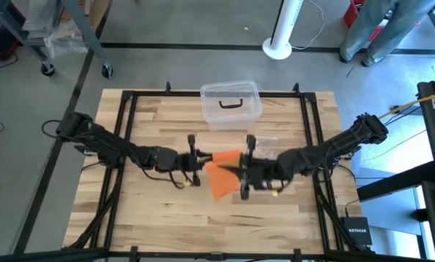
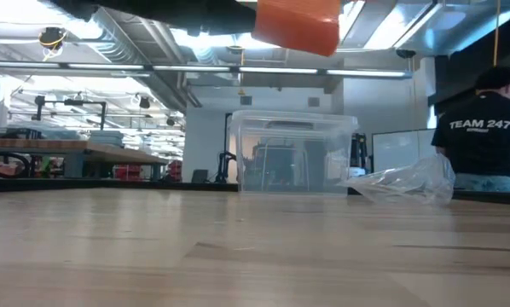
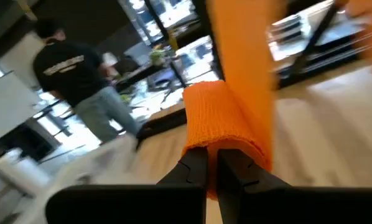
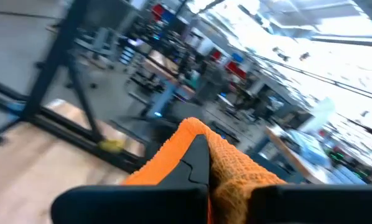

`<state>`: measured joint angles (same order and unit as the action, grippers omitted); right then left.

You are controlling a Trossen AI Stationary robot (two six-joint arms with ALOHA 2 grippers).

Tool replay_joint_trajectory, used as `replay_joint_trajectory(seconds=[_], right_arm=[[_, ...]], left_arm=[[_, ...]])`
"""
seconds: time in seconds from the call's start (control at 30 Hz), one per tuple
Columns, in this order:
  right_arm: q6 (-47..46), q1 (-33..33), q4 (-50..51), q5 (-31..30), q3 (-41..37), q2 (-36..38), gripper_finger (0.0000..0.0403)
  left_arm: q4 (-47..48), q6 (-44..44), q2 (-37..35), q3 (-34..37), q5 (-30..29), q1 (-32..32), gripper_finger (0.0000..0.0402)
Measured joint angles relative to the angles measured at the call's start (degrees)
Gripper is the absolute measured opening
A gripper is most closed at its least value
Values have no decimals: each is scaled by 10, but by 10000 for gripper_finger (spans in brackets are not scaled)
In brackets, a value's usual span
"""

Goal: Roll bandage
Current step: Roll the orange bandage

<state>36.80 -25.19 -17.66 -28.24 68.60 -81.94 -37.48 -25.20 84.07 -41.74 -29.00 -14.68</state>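
Note:
The orange bandage (image 1: pixel 221 178) hangs in the air over the middle of the table, between my two grippers. My left gripper (image 1: pixel 197 164) comes in from the table's left and is shut on it. My right gripper (image 1: pixel 244 173) comes in from the right and is also shut on it. A wide flap of the band droops between them toward the near edge. In the low view only the bandage's lower part (image 2: pixel 298 26) shows, high above the tabletop. My left gripper pinches a bunched, folded-over end of the bandage (image 3: pixel 214 140) between its two fingers (image 3: pixel 192 171). The fingers lie level, coming from the table's left. The band is lifted clear of the table. My right gripper pinches the bandage between its two fingers, level from the table's right. The knit cloth (image 4: pixel 229 165) bulges over and around the fingertips, which hides the exact spot. One layer or several, I cannot tell. The cloth is clear of the table.
A clear plastic box with a black handle (image 1: pixel 230 104) stands at the far middle of the table. A crumpled clear wrapper (image 2: pixel 404 183) lies to its right. Black frame rails (image 1: pixel 126 145) run along both sides. A person (image 2: pixel 485 128) stands beyond the table.

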Motion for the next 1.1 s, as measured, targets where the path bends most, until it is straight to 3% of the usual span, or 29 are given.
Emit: replay_joint_trajectory(seconds=[0.1, 0.33, 0.67, 0.83, 1.1], right_arm=[[-2, 37, -1, -6, 1, 1, 1], [-58, 126, 28, 1, 1, 1, 1], [-251, 227, 186, 85, -1, -15, 5], [-371, 255, 235, 97, -33, -42, 43], [-470, 287, 240, 230, -73, -94, 155]], left_arm=[[-2, 24, 16, 0, 32, -20, 0], [-26, 38, 34, 0, 36, -63, 0], [-24, 38, 48, 0, 35, -90, 0], [-21, 41, 52, 0, 36, -87, 0], [-19, 144, 100, 1, 38, -77, 0]])
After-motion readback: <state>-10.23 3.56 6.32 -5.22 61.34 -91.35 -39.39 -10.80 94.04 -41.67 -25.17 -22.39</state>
